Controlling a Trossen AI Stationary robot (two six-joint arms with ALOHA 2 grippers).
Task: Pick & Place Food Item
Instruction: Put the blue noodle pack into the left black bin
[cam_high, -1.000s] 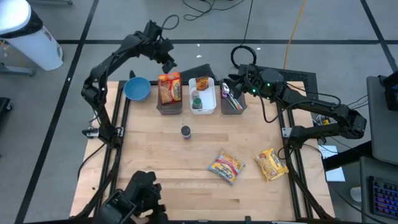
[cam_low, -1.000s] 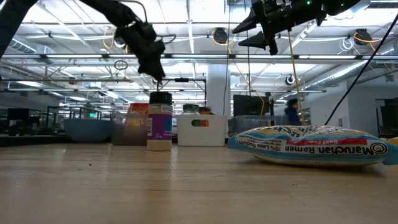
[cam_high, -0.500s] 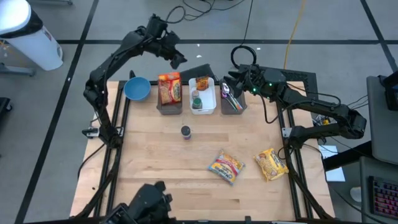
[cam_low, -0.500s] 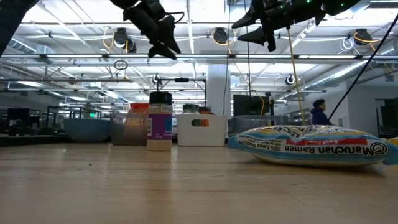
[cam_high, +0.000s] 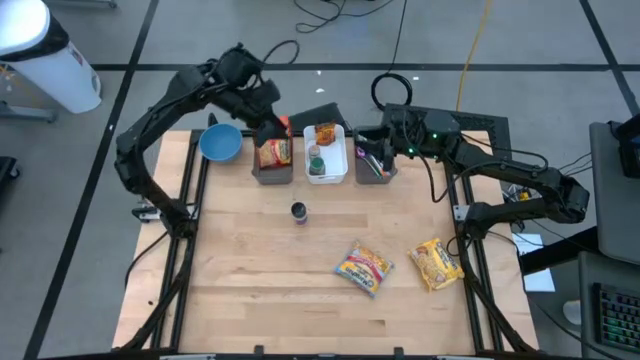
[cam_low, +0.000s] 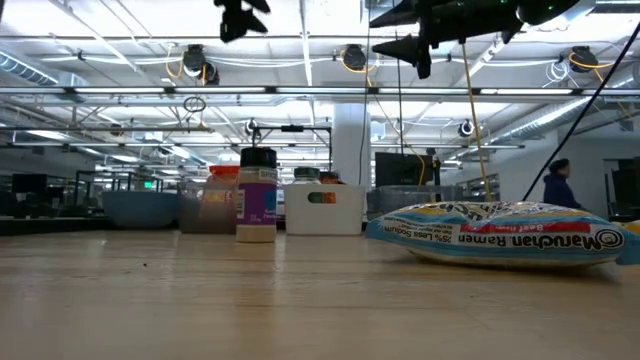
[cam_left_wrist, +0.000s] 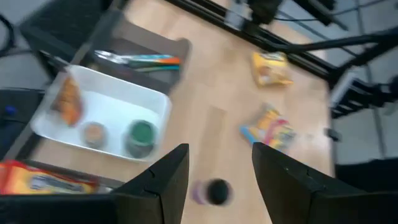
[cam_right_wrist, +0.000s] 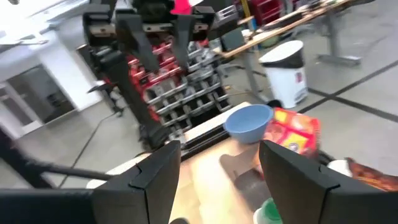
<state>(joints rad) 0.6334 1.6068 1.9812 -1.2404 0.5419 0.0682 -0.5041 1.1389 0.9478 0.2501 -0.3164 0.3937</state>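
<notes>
From above, my left gripper (cam_high: 268, 118) hangs over the grey bin (cam_high: 272, 172) with the orange noodle packet (cam_high: 273, 150), fingers apart and empty. My right gripper (cam_high: 372, 150) is over the cutlery bin (cam_high: 372, 170), also apart and empty. The ramen bag (cam_high: 364, 268) and the yellow bag (cam_high: 436, 262) lie well apart from both, on the table's (cam_high: 250, 270) near half.

At table height, the ramen bag (cam_low: 500, 236) rests flat and the spice jar (cam_low: 257, 195) stands upright.

From my left wrist, the jar (cam_left_wrist: 214, 191) lies between my fingers (cam_left_wrist: 171, 177), far below.
</notes>
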